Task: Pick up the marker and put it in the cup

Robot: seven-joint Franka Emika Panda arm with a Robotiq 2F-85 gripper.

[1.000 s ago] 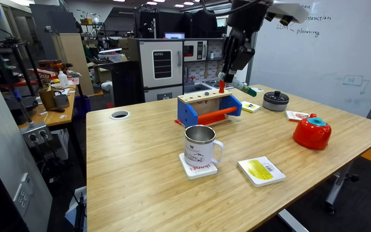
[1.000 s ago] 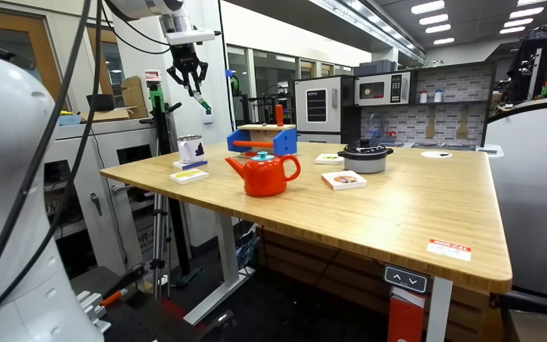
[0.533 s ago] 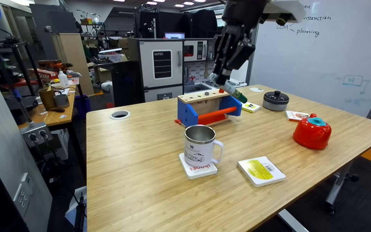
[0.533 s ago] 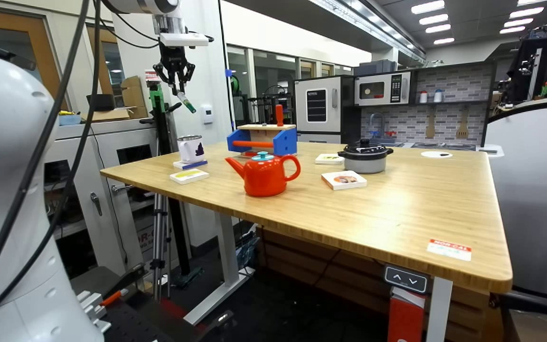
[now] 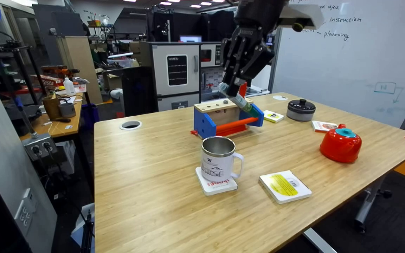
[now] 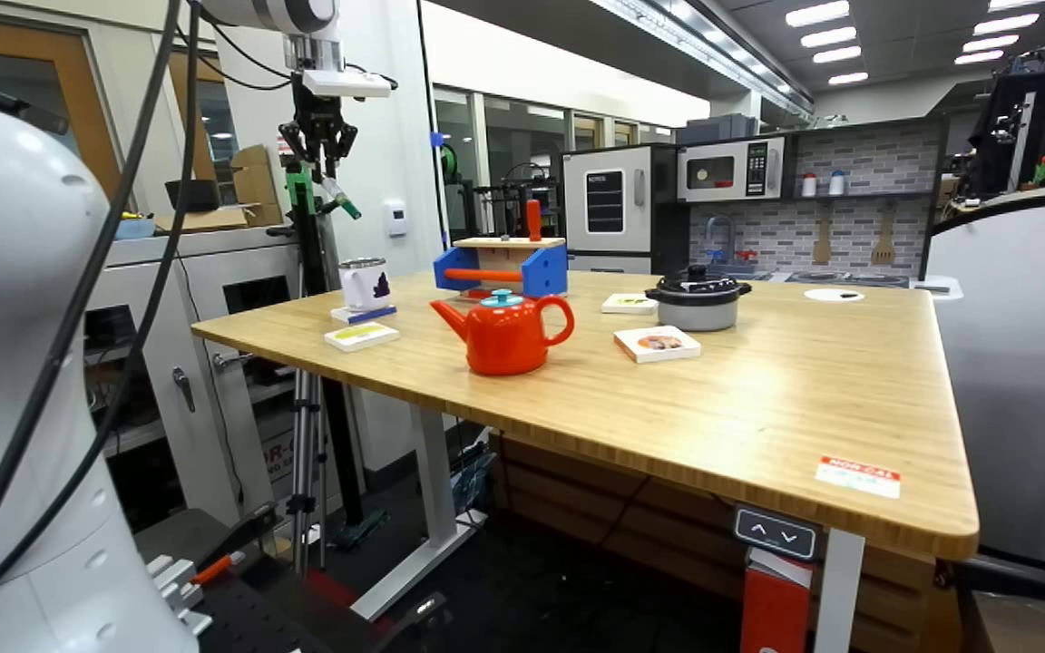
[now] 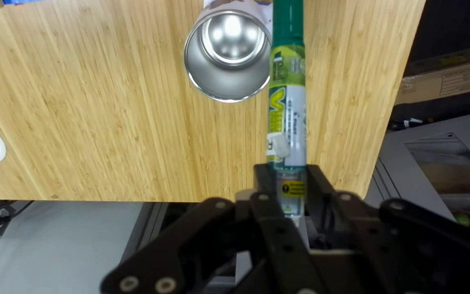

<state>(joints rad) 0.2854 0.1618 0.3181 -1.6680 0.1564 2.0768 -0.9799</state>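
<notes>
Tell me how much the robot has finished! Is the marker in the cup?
Not yet. Done: the marker is picked up, clear of the table. In hand: the gripper holds it near its see-through end, with the green end slanting down. Left: getting it into the cup, whose silver inside shows no marker in the wrist view, and letting go.

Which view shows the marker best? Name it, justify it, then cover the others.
The wrist view: there the marker is large, its label partly readable, held by the hand, though its green end meets the top edge. Both exterior views show it small and tilted in the hand, green end lower, lettering illegible.
</notes>
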